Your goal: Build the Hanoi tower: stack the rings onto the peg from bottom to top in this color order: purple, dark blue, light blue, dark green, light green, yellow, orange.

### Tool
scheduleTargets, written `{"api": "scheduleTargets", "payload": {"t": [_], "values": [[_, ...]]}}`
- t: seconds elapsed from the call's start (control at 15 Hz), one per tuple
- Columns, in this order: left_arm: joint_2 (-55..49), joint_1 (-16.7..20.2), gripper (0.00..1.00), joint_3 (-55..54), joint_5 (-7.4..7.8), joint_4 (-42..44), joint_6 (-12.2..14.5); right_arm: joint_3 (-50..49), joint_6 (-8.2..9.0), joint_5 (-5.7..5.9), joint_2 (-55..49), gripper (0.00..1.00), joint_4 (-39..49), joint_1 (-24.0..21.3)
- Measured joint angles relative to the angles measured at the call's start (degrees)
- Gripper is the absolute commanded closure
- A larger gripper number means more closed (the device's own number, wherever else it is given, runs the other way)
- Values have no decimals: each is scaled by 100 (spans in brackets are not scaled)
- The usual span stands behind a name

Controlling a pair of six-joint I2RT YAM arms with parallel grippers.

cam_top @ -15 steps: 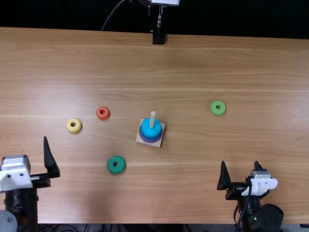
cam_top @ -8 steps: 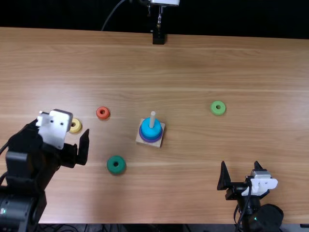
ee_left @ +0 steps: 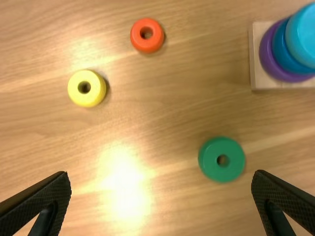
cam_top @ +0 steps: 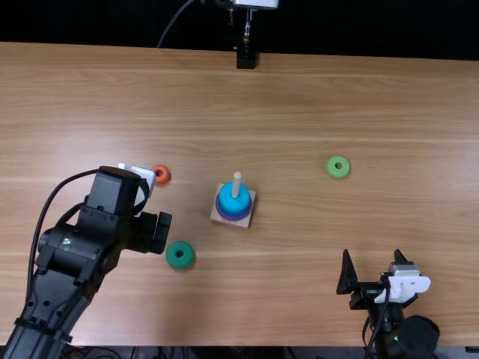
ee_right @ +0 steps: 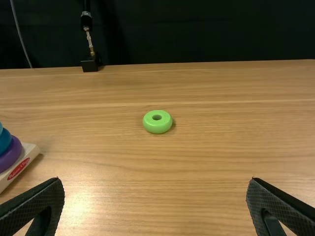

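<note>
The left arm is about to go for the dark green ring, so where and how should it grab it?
Probably by its outer rim, fingers on opposite sides, coming straight down from above: the dark green ring lies flat on the table, round, with bare wood all around, and its center hole looks too small for the fingers.

Wooden table [cam_top: 299, 112], dark backdrop [cam_top: 374, 30], thin cable [cam_top: 173, 19], black block [cam_top: 245, 59]

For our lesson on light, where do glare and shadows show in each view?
Left wrist view: harsh white glare on the table, a shadow beside the yellow ring; right wrist view: paler glare, a shadow beside the light green ring; top view: faint sheen.
</note>
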Motion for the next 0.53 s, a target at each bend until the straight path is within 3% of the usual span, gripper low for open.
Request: {"api": "scheduleTargets", "payload": {"t": [0.13, 0.27, 0.4, 0.53], "values": [[278, -31, 0, -560, 382, 824, -72, -2, -7, -2, 0, 0, -2, 0], [612, -302, 0, -1025, 614, 1309, -90, 0, -4, -2, 0, 0, 0, 0], [678, -592, 0, -1054, 599, 1357, -94, 0, -7, -2, 0, 0, 0, 0], [767, -651, 0, -1064, 431, 1353, -101, 0, -4, 0, 0, 0, 2, 0]]}}
